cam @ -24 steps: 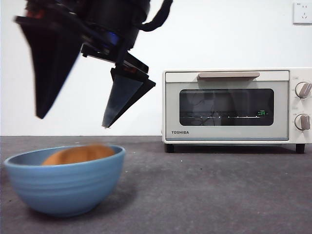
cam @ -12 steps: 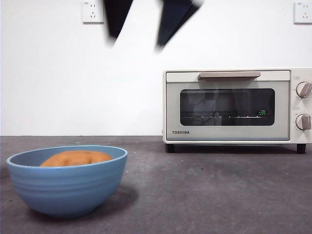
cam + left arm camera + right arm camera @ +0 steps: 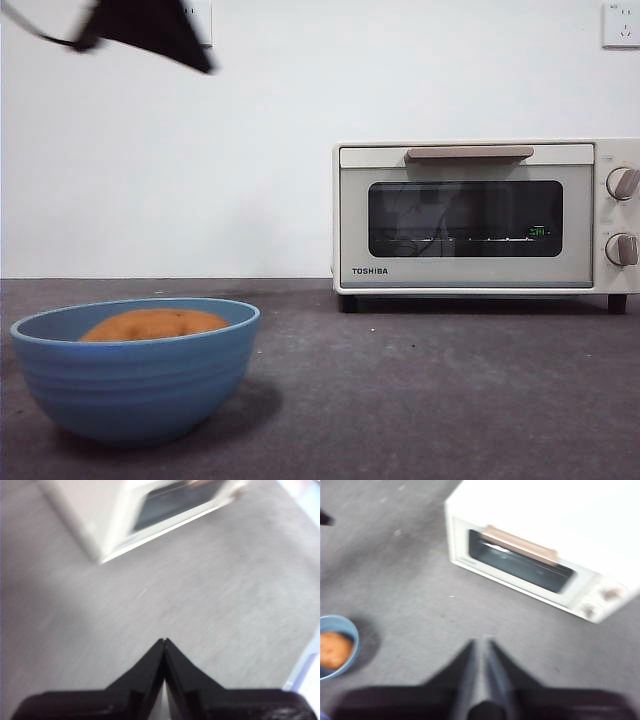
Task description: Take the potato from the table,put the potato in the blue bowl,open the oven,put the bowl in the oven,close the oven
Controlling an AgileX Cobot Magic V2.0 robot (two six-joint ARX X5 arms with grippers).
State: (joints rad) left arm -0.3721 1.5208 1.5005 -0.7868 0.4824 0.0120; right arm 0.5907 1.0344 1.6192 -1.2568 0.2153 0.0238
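Two claws: left claw (image 3: 164, 642) and right claw (image 3: 481, 642) were closed, empty.
Potato (image 3: 153, 324): sat in blue bowl (image 3: 135, 385).
Oven (image 3: 480, 215): door was shut.

A plain white wall (image 3: 250, 170) stood at the far side, evenly lit. A white socket plate (image 3: 621, 25) sat high on it at the right. A second plate (image 3: 203, 20) showed high at the left, partly hidden.

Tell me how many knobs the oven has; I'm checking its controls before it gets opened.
2. Both sit on the oven front's right side, beside the glass door: an upper knob and a lower knob. None seem hidden.
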